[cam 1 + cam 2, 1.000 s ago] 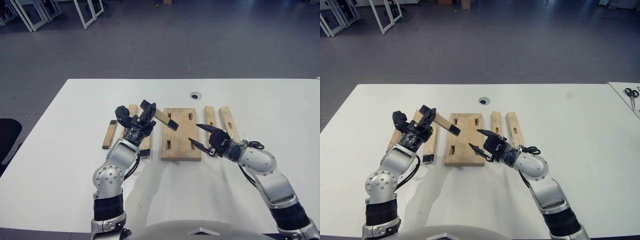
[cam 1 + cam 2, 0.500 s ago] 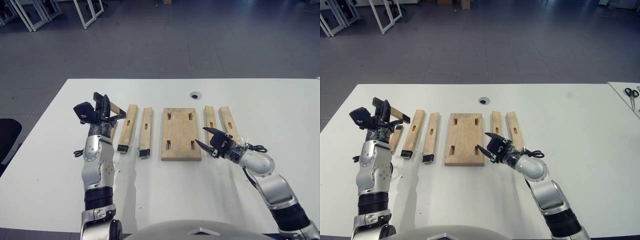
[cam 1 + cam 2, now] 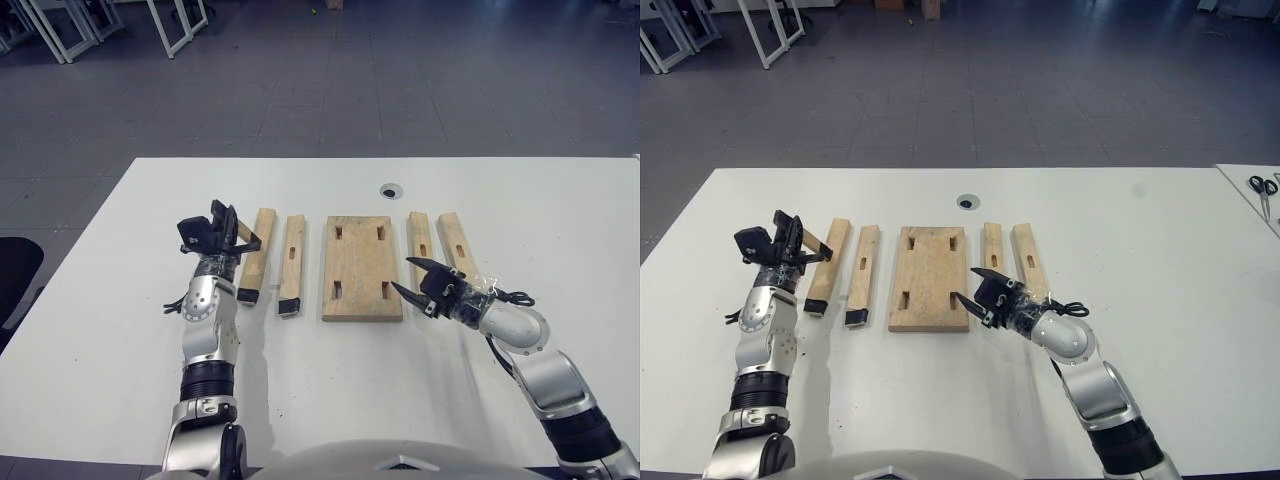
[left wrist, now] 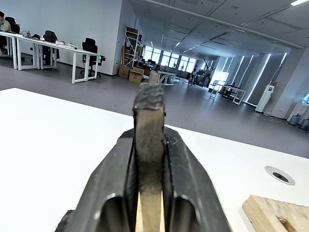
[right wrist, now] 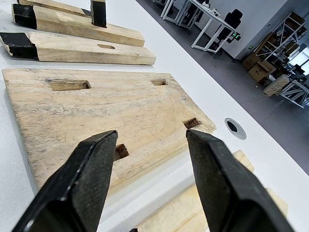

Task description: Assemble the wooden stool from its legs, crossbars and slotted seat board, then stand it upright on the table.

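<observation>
One seat board [image 3: 362, 267] lies flat in the middle of the table [image 3: 560, 215]. Its four slots face up, I think so sticks can go in. A leg [image 3: 258, 258] and a second leg [image 3: 292, 265] lie side by side at its 9 o'clock. A third stick [image 3: 420, 240] and a fourth stick [image 3: 455, 240] lie at its 3 o'clock.

Farther out at 9 o'clock, my left claw [image 3: 222, 230] is pinching a short crossbar [image 4: 148, 125] up off the table, ready to carry, I guess. My right claw [image 3: 403, 275] is partly open by the board's 4 o'clock corner, maybe to steady it.
</observation>
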### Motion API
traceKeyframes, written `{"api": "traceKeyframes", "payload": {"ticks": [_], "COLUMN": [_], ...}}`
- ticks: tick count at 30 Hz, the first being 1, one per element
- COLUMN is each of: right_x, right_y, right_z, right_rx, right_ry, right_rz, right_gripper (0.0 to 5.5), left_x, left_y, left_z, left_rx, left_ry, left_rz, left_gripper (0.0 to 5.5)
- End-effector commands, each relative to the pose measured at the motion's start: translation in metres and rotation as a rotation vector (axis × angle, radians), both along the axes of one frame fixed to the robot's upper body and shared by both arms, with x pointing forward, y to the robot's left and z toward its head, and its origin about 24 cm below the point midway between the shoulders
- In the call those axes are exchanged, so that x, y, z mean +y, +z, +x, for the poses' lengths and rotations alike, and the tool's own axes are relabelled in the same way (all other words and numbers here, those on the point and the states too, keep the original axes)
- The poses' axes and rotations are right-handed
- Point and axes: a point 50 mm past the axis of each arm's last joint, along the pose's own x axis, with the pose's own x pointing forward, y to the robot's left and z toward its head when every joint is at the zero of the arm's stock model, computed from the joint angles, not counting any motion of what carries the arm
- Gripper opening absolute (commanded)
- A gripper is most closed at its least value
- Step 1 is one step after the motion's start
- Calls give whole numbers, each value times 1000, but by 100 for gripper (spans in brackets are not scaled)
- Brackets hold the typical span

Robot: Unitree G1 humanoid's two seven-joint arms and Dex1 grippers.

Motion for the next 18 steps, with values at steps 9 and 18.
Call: {"api": "traceKeyframes", "payload": {"ticks": [9, 18], "right_x": [-2, -3], "right_y": [-3, -3], "right_z": [1, 3], "right_rx": [-6, -9], "right_ry": [1, 0], "right_rz": [-41, -51], "right_gripper": [263, 263], "left_x": [-4, -12], "left_y": [-32, 19], "left_z": [2, 18], "left_rx": [435, 273], "left_ry": [-55, -61], "left_rz": [129, 134], "left_gripper": [42, 79]}}
